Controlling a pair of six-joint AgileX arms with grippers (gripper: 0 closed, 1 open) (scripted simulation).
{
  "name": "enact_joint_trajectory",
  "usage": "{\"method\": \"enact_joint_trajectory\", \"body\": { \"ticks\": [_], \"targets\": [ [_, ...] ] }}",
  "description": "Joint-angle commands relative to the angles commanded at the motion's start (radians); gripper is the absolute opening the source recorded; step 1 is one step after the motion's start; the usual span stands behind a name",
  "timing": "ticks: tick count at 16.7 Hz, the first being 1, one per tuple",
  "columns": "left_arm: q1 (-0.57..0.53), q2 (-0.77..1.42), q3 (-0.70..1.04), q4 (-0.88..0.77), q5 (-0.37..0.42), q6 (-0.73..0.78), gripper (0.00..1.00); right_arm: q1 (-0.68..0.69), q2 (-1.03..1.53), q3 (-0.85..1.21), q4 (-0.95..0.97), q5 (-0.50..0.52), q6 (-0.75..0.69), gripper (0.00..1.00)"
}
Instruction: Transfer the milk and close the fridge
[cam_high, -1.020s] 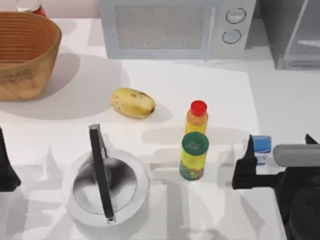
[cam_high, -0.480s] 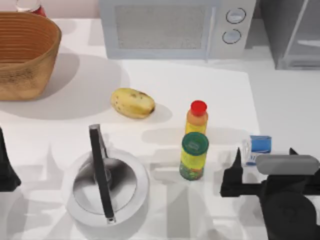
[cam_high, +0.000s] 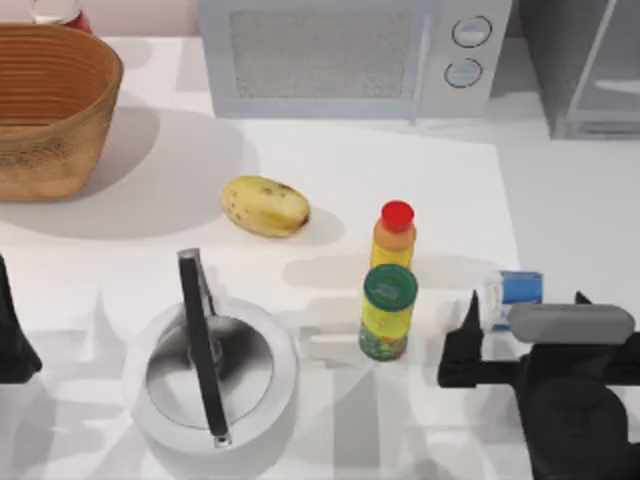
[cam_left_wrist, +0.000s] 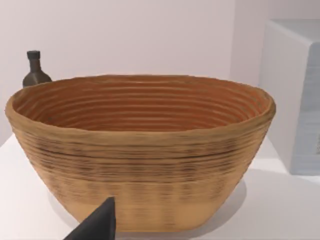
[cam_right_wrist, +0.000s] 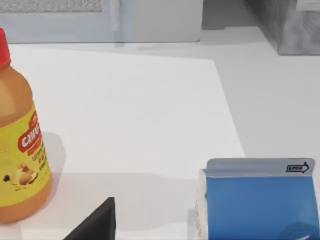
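Observation:
The milk (cam_high: 516, 288) is a small carton with a blue top, standing on the table's right side just right of two yellow bottles. From above, my right gripper (cam_high: 526, 300) is open, its dark fingertips (cam_high: 470, 305) spread to either side of the carton without touching it. The right wrist view has the milk (cam_right_wrist: 260, 202) close ahead. The grey fridge (cam_high: 590, 70) stands at the back right with its pale door panel swung open, and shows again as the fridge (cam_right_wrist: 295, 25) in the right wrist view. My left gripper (cam_high: 10, 340) is parked at the table's left edge.
A red-capped bottle (cam_high: 395, 235) and a green-capped bottle (cam_high: 388, 312) stand left of the milk. A white microwave (cam_high: 350, 55) sits at the back, with a wicker basket (cam_high: 50, 110), a potato (cam_high: 264, 206) and a grey kettle (cam_high: 210, 370) on the left half.
My right arm has shifted left and slightly toward the table's front, uncovering more of the milk. The left arm has not moved.

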Motion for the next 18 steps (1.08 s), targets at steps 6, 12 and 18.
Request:
{"method": "enact_joint_trajectory", "body": {
  "ticks": [6, 12, 18],
  "targets": [
    [0.0, 0.0, 0.0, 0.0, 0.0, 0.0, 1.0, -0.113, 0.063, 0.079, 0.021, -0.107, -0.053, 1.0],
    [0.0, 0.0, 0.0, 0.0, 0.0, 0.0, 1.0, -0.121, 0.069, 0.088, 0.022, -0.115, -0.056, 0.85],
    [0.0, 0.0, 0.0, 0.0, 0.0, 0.0, 1.0, -0.121, 0.069, 0.088, 0.022, -0.115, -0.056, 0.4]
  ]
}}
